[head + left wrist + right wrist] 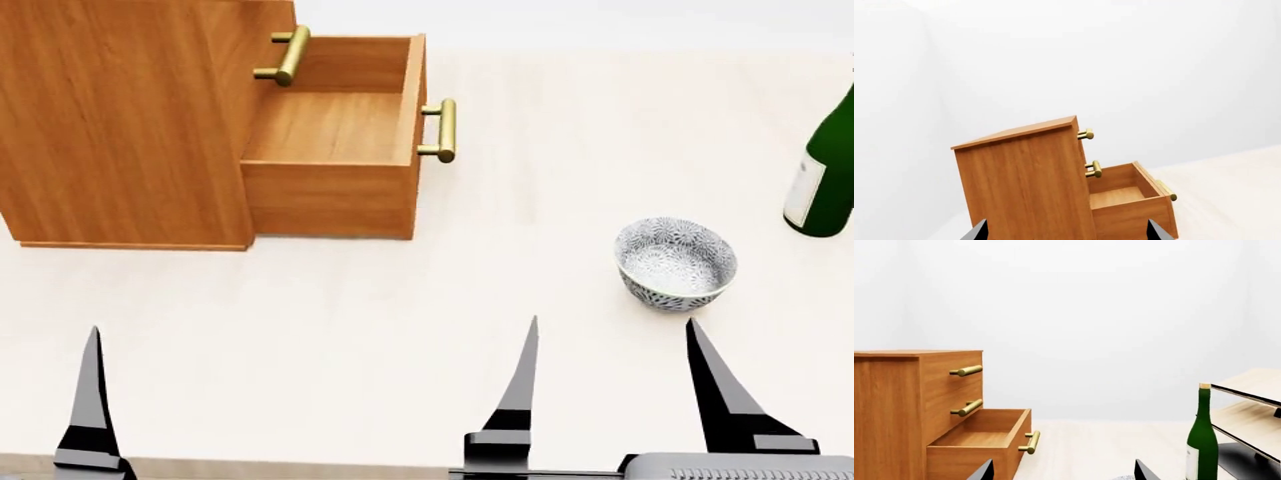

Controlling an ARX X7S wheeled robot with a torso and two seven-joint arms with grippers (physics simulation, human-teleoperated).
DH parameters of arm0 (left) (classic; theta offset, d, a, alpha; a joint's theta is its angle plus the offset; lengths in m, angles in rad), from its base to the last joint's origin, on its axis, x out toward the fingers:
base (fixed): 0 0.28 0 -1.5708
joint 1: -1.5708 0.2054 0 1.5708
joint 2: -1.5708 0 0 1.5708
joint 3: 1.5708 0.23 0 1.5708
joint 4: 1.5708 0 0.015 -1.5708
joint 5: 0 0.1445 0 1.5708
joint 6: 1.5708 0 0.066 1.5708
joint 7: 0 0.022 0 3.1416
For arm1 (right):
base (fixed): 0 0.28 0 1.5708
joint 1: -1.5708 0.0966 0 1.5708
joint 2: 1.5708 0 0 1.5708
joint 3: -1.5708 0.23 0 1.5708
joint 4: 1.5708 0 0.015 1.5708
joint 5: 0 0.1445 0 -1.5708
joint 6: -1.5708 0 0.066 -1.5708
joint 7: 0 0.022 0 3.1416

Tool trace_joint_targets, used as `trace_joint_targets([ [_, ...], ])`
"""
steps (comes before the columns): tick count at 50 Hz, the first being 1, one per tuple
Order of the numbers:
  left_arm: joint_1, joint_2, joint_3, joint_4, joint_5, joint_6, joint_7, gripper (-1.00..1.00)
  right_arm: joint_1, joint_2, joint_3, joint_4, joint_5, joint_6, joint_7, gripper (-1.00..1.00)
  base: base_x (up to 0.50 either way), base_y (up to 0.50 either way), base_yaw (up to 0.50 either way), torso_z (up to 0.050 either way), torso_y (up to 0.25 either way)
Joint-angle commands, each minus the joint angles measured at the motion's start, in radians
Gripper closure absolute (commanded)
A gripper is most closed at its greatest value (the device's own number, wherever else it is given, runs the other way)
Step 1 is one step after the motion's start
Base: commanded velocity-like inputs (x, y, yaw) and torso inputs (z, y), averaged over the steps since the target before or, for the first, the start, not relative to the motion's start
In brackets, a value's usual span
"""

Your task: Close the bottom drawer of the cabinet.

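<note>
Approach step, nothing touched yet: the orange-brown wooden bottom drawer (334, 150) sticks fully out of the boxy wood-grain cabinet (120, 120) at 11 o'clock. Both grippers, left (300, 400) and right (607, 385), gape wide, empty. Next: push its front in.

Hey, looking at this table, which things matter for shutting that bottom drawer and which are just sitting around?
For the job:
- bottom drawer, pulled out, empty
- its brass handle
- cabinet
- left gripper and right gripper, both open, touching nothing

Just lying about:
- patterned bowl
- green bottle
- pale wooden rack
- two upper drawer handles
</note>
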Motion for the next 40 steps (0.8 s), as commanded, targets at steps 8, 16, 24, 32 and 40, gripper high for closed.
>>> trace_joint_targets([
  [8,-0.001,-0.015,0.022,-0.003,0.01,0.003,-0.016,-1.0,-0.009,0.007,0.013,0.002,0.022,-0.014,0.014,-1.0,0.0,0.5,0.0,0.0,0.0],
  [16,-0.005,-0.02,0.034,-0.019,0.016,0.012,-0.025,-1.0,-0.008,0.008,0.017,0.006,0.031,-0.017,0.02,-1.0,0.0,0.5,0.0,0.0,0.0],
  [24,-0.006,-0.019,0.036,-0.018,0.008,0.008,-0.027,-1.0,-0.009,0.005,0.032,0.02,0.052,-0.021,0.025,-1.0,0.0,0.5,0.0,0.0,0.0],
  [32,-0.007,-0.022,0.045,-0.029,0.004,0.017,-0.03,-1.0,0.013,-0.003,0.039,0.026,0.042,0.022,0.073,-1.0,0.0,0.16,0.0,0.0,0.0],
  [40,-0.005,-0.025,0.046,-0.03,0.001,0.02,-0.036,-1.0,0.017,-0.006,0.053,0.016,0.102,0.039,0.056,-1.0,0.0,0.0,0.0,0.0,0.0],
])
